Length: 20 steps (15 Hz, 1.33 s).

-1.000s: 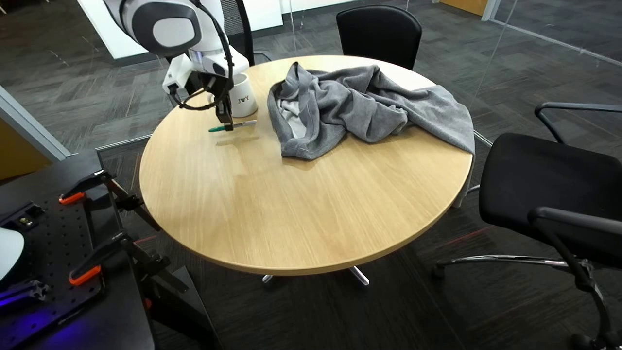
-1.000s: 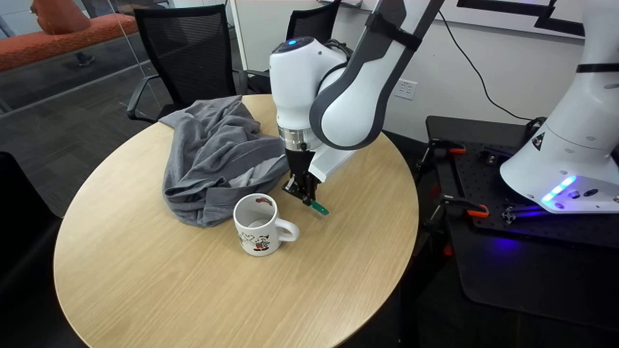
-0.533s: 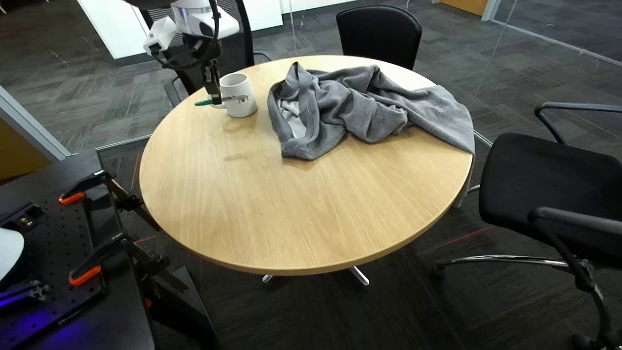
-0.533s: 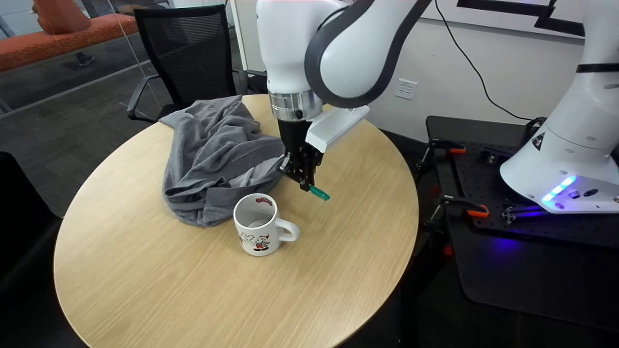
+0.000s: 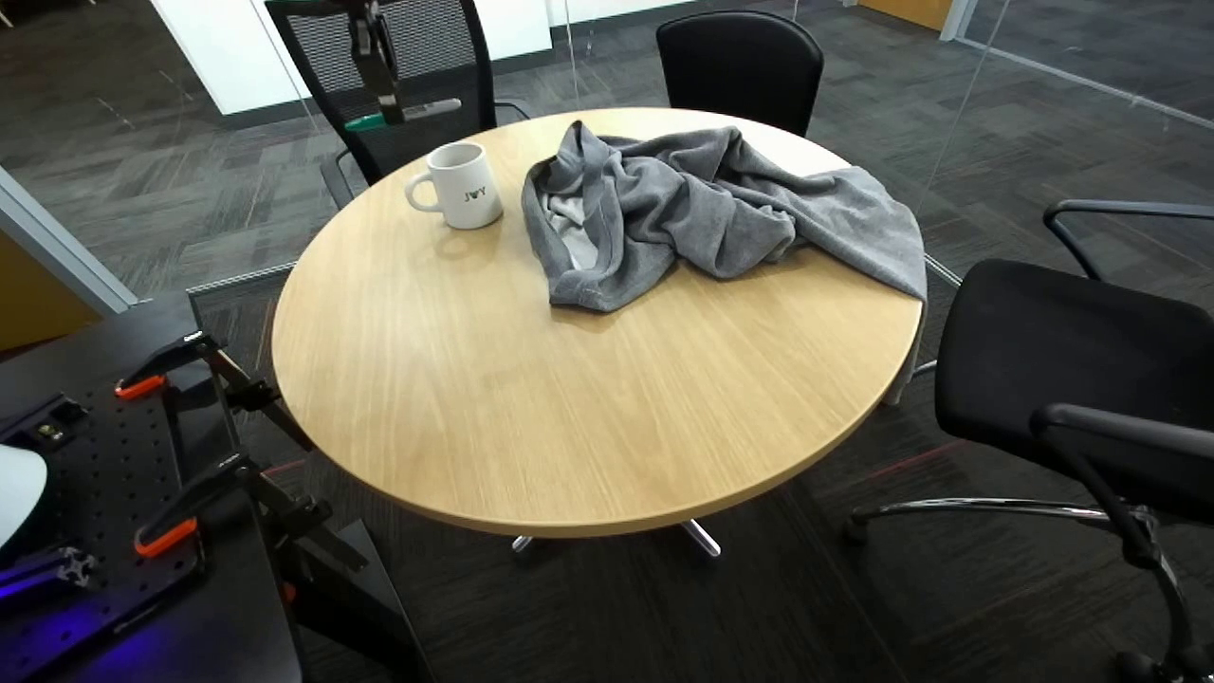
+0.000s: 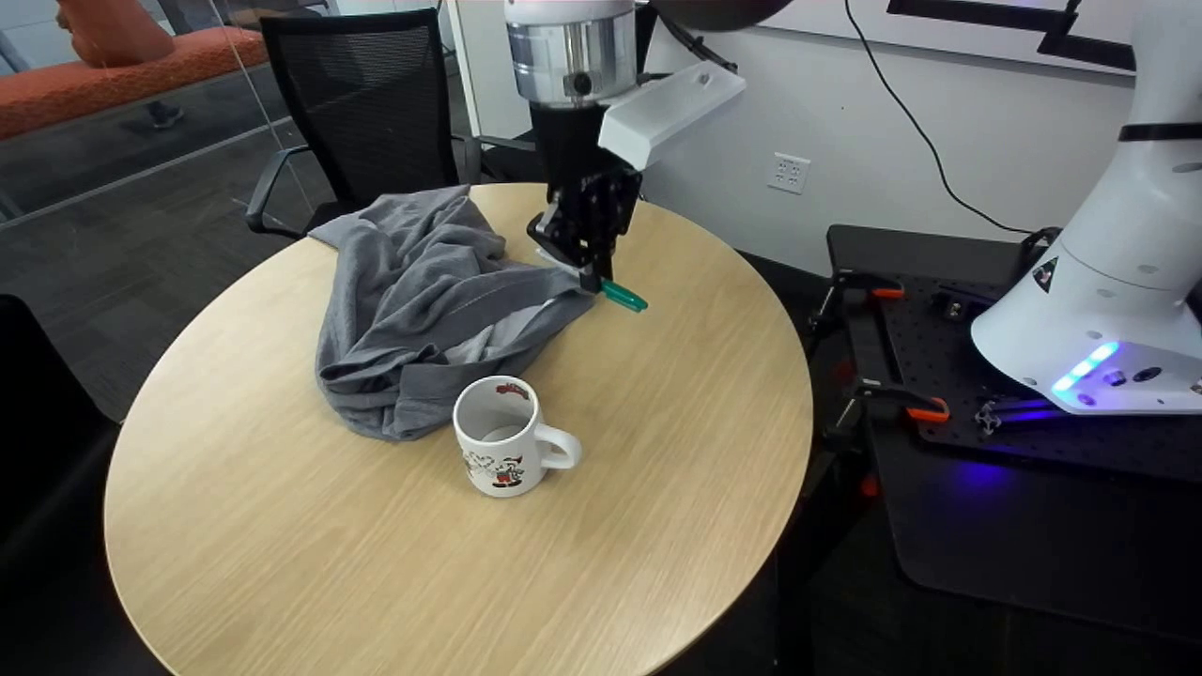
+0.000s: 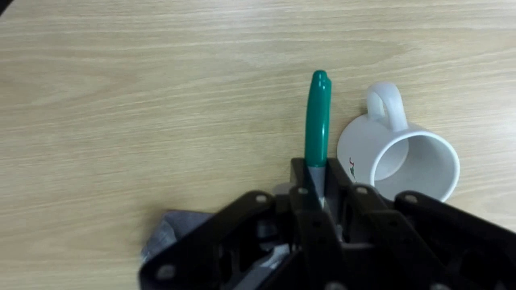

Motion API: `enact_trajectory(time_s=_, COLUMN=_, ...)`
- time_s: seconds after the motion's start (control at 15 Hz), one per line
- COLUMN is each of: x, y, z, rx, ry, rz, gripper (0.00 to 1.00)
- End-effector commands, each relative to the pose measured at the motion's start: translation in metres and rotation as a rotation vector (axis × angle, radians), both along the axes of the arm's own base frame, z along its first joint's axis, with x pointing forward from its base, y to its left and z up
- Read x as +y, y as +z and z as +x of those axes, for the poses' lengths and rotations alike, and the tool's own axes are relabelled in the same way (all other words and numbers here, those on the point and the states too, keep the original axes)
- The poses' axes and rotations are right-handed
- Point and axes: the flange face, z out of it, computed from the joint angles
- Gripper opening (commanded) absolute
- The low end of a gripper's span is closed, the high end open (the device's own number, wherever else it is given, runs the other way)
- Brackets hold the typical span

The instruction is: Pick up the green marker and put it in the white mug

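The green marker has a green cap and a grey body; it shows in both exterior views (image 5: pixel 365 122) (image 6: pixel 624 296) and in the wrist view (image 7: pixel 317 117). My gripper (image 5: pixel 391 114) is shut on the marker near the cap's edge and holds it roughly level, well above the table. The gripper also shows in the other views (image 6: pixel 593 280) (image 7: pixel 315 166). The white mug (image 5: pixel 463 185) stands upright on the table, its opening facing up. It also shows in an exterior view (image 6: pixel 493 460) and in the wrist view (image 7: pixel 356 145), to the right of the fingertips. The mug's visible inside holds nothing.
A crumpled grey cloth (image 5: pixel 702 209) lies on the round wooden table (image 5: pixel 588 408) beside the mug; it also shows in an exterior view (image 6: pixel 423 310) and at the bottom of the wrist view (image 7: pixel 173 229). Black chairs (image 5: pixel 740 71) stand around the table.
My gripper has risen with the marker, from just above the tabletop to higher than the mug's rim. The marker stays in the jaws. The mug and cloth have not moved.
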Motion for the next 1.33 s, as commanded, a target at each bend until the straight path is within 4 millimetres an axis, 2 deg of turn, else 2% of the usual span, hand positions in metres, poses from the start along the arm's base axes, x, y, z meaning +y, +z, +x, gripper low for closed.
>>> enact_trajectory(time_s=0.0, x=-0.001, y=0.009, z=-0.001, rx=-0.003, ry=-0.011, rz=-0.003, gripper=0.14)
enact_trajectory(time_s=0.13, x=-0.001, y=0.017, z=-0.002, rx=-0.008, ry=-0.014, rz=-0.003, gripper=0.14)
enact_trajectory(time_s=0.27, x=-0.002, y=0.016, z=-0.003, rx=-0.005, ry=-0.014, rz=-0.004, gripper=0.14)
enact_trajectory(time_s=0.33, x=-0.002, y=0.013, z=0.002, rx=-0.018, ry=0.059, rz=0.026, gripper=0.04)
enact_trajectory(time_s=0.67, x=-0.013, y=0.01, z=0.017, rx=-0.142, ry=0.343, rz=0.078, gripper=0.04)
enact_trajectory(time_s=1.27, x=-0.025, y=-0.002, z=0.027, rx=-0.266, ry=0.848, rz=0.155, gripper=0.04)
